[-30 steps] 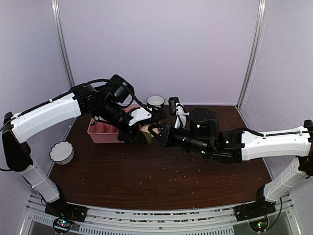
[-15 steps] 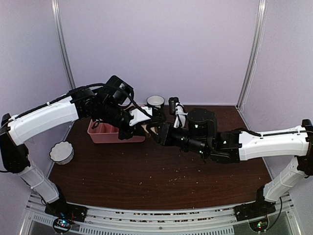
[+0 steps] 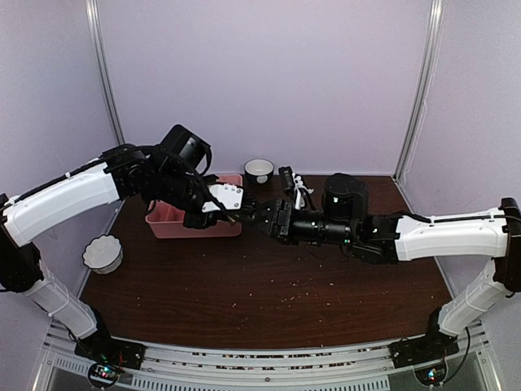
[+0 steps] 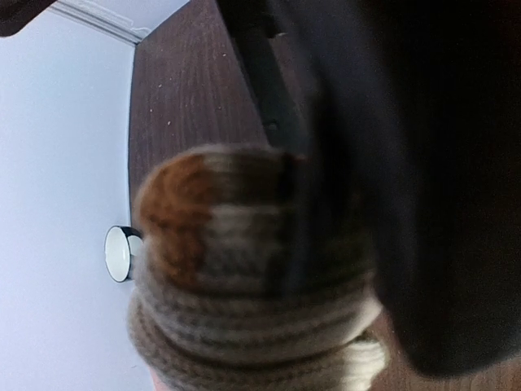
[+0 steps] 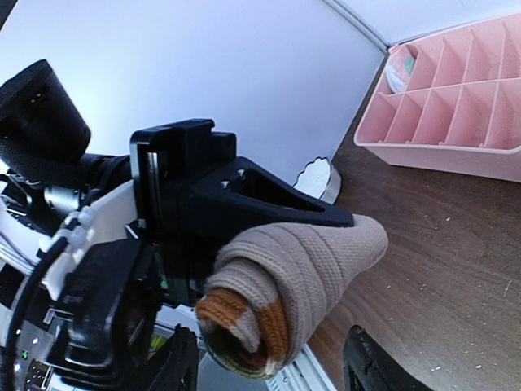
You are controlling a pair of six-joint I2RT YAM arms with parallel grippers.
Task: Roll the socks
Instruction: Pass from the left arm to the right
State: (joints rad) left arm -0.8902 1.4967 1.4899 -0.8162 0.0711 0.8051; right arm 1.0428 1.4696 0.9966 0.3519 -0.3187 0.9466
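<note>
Left jaws are shut tight on a rolled tan knit sock (image 5: 297, 269) with a brown patch at one end. They hold it in the air, one black finger (image 5: 269, 204) lying along the top of the roll. Right jaws stand partly open, gripping nothing. Their dark fingertips (image 5: 370, 371) sit either side of the roll's lower end; whether they touch it cannot be told.

From above, the left arm (image 3: 73, 191) and the right arm (image 3: 440, 236) meet tip to tip over the back left part of a dark brown wooden surface (image 3: 269, 301). The sock is almost hidden between them there.

A pink plastic divided tray (image 3: 167, 221) sits just behind and to the left of that meeting point, close under the left wrist. A small black cup with a white inside (image 3: 259, 169) stands near the back edge by the wall. A white scalloped bowl (image 3: 102, 254) rests at the left edge.

From the arms to the near edge runs a wide stretch of crumb-speckled wood. Pale lavender walls (image 3: 269, 81) close in the back and both sides.
</note>
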